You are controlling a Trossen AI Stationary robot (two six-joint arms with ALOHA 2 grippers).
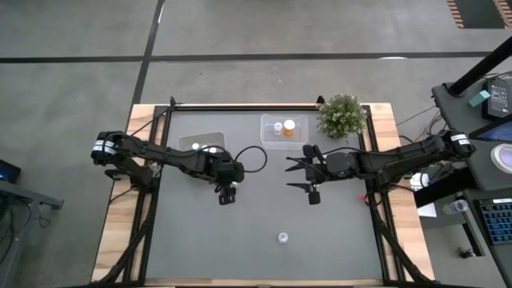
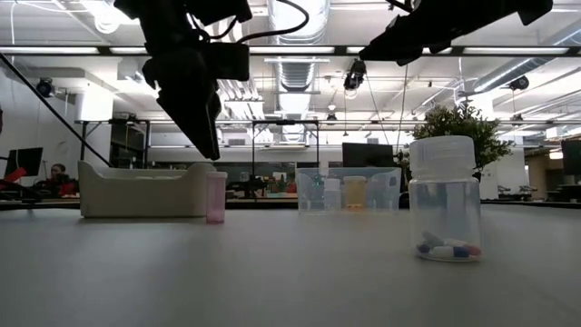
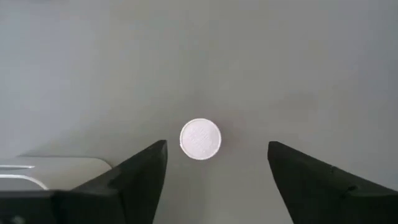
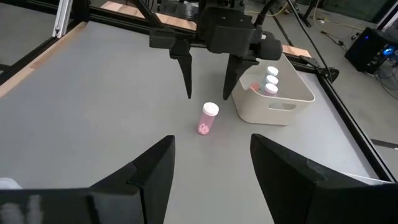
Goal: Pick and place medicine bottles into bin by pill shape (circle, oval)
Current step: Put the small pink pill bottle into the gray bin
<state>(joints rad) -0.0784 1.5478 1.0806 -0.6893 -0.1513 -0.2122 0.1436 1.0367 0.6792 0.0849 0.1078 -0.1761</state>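
Pink-bodied bottle (image 4: 208, 119) stands upright beneath the left gripper (image 4: 208, 84), jaws apart; right gripper (image 1: 314, 178) hovers, jaws apart.

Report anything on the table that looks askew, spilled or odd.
Nothing stands out. The pink bottle stands upright on the table beside the white bin, below the open left gripper. The clear bottle also stands upright, capped.

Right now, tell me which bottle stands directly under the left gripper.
The pink bottle with the white cap, upright on the table beside the white bin. The left gripper hangs open above it; other bottles are in bins or stand elsewhere.
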